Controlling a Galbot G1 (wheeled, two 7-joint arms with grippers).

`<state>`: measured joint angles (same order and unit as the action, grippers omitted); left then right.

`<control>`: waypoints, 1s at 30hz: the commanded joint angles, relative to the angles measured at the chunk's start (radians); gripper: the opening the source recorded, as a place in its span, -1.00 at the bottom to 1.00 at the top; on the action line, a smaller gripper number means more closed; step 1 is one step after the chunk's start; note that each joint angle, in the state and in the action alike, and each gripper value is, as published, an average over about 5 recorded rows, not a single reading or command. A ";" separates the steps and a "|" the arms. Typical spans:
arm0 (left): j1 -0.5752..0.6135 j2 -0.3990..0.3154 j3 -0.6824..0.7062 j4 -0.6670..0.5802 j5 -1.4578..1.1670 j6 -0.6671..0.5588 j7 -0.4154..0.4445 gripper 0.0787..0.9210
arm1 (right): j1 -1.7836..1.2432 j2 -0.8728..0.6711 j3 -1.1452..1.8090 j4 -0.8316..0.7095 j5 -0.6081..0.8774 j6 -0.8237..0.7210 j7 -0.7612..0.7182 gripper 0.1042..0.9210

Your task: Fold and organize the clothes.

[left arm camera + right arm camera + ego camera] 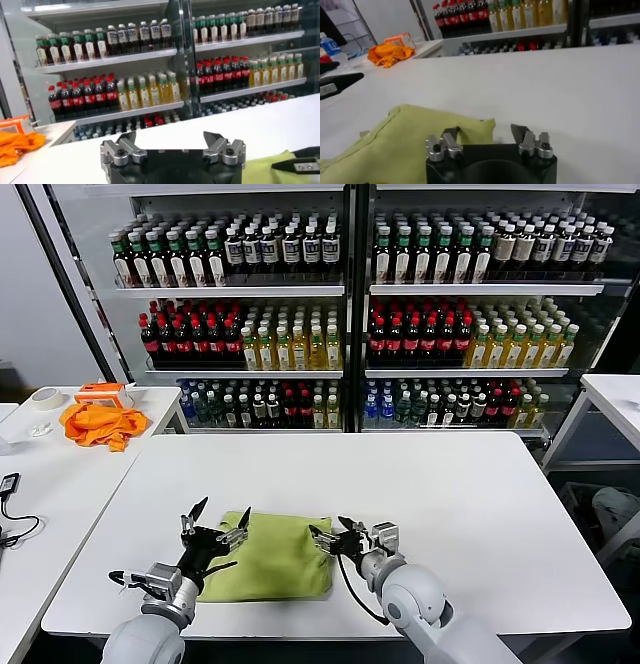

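Observation:
The light yellow-green T-shirt point(273, 556) lies folded into a small rectangle near the front edge of the white table point(440, 504); no printed graphic shows. My left gripper point(213, 522) is open and empty at the shirt's left edge. My right gripper point(333, 534) is open and empty at the shirt's right edge. In the right wrist view the shirt point(405, 140) lies just ahead of the open right gripper point(487, 134), one finger over its corner. In the left wrist view the open left gripper point(171, 141) holds nothing; a shirt edge point(272, 167) shows beside it.
A bright orange cloth point(98, 424) and a tape roll point(45, 397) lie on a side table at the left. Drink coolers full of bottles point(340, 314) stand behind the table. Another white table point(615, 399) stands at the right.

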<state>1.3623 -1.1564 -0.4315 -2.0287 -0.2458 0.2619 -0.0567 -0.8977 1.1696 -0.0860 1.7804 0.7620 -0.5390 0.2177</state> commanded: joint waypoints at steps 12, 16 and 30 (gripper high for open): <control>0.017 -0.002 -0.027 0.010 0.011 -0.003 -0.008 0.77 | 0.067 0.037 -0.020 -0.096 0.065 0.036 -0.039 -0.49; 0.016 0.005 -0.034 0.009 0.015 -0.009 -0.011 0.77 | 0.069 0.016 0.019 -0.067 0.066 0.030 -0.030 -0.77; 0.003 0.005 -0.030 0.027 0.030 -0.026 -0.011 0.77 | 0.139 -0.175 0.129 -0.117 -0.117 0.021 -0.206 -0.95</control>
<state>1.3699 -1.1564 -0.4580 -2.0127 -0.2234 0.2441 -0.0671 -0.7960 1.1159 -0.0152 1.7031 0.7830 -0.5305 0.1470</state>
